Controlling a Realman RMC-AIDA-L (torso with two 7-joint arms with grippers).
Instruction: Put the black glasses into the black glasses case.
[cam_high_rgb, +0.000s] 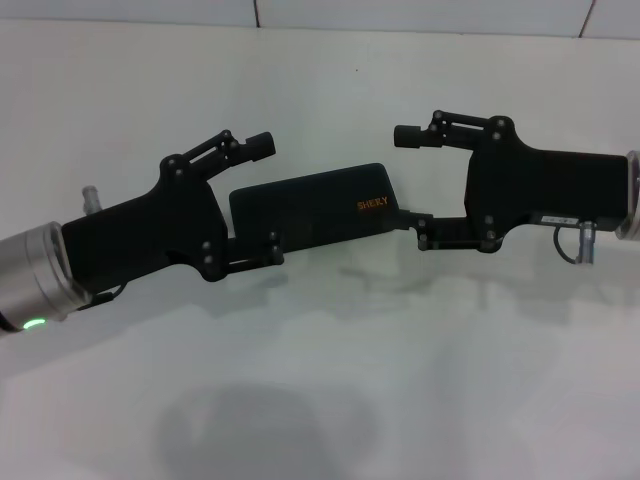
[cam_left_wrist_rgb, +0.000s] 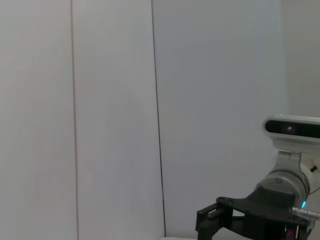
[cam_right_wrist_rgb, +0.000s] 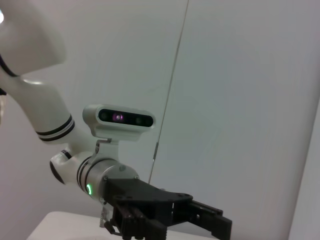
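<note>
The black glasses case (cam_high_rgb: 310, 208) lies shut on the white table (cam_high_rgb: 320, 380), with orange lettering near its right end. The black glasses are not in view. In the head view, my left gripper (cam_high_rgb: 268, 198) is open at the case's left end, one finger behind it and one along its front edge. In the same view, my right gripper (cam_high_rgb: 410, 178) is open at the case's right end, its lower finger (cam_high_rgb: 412, 219) at the case's corner. I cannot tell whether either one touches the case. The left wrist view shows only the right gripper (cam_left_wrist_rgb: 235, 220) farther off; the right wrist view shows the left gripper (cam_right_wrist_rgb: 165, 212).
The white table ends at a pale panelled wall (cam_high_rgb: 400, 12) behind the case. Both wrist views show the same wall with a dark vertical seam (cam_left_wrist_rgb: 159, 125).
</note>
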